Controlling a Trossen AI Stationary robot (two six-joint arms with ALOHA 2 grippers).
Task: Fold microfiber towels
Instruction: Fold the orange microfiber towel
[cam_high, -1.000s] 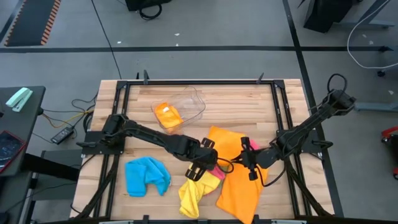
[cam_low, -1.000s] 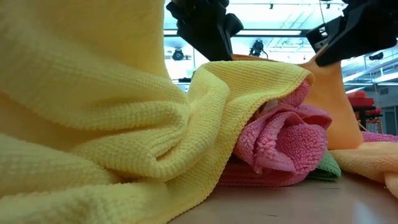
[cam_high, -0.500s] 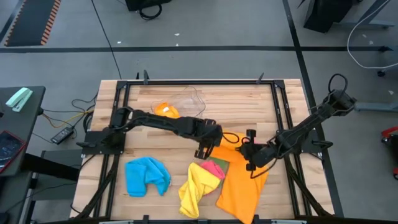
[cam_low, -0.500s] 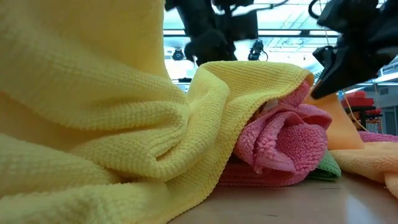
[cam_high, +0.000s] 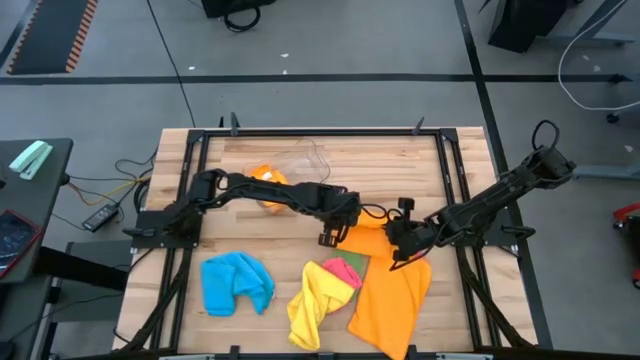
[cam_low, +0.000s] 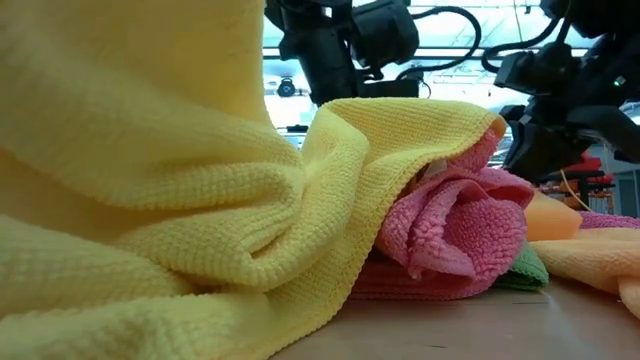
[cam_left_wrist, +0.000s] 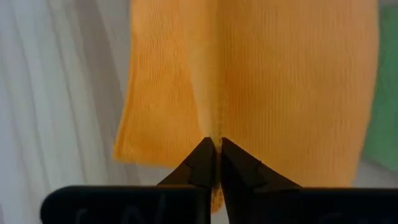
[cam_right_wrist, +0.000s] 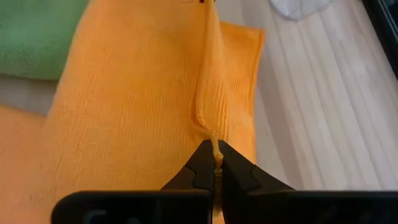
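Observation:
The orange towel (cam_high: 390, 295) lies at the near right of the table, and its far edge is pinched by both grippers. My left gripper (cam_high: 328, 238) is shut on that edge's left part, my right gripper (cam_high: 393, 255) on its right part. Beside the orange towel lie a yellow towel (cam_high: 312, 305), a pink one (cam_high: 340, 272) and a green one (cam_high: 352, 262) in a heap. In the low view the yellow towel (cam_low: 200, 200) lies over the pink towel (cam_low: 450, 230). A blue towel (cam_high: 236, 282) lies crumpled at the near left. My left gripper pinches a raised ridge of the orange towel (cam_left_wrist: 214, 132) at its edge, a little in from a corner (cam_left_wrist: 118, 152). The fingers slant down from above. The cloth beyond them lies spread below. My right gripper pinches a thin ridge of the orange towel (cam_right_wrist: 211, 134) between its two fingertips, slanting down from above. The ridge runs on away from the fingers, and the cloth on either side lies flat, over another orange layer (cam_right_wrist: 25, 162).
A clear plastic tub (cam_high: 290, 170) with an orange cloth (cam_high: 268, 180) in it stands at the far middle. A black frame (cam_high: 320, 131) runs round the wooden table. Bare wood (cam_high: 240, 235) shows between the tub and the blue towel.
Both grippers have gone toward the far edge and down with the orange towel's edge, the left one farther. The orange cloth, which stood up in a tall peak between them, has sunk low onto the table; its near part has stayed in place.

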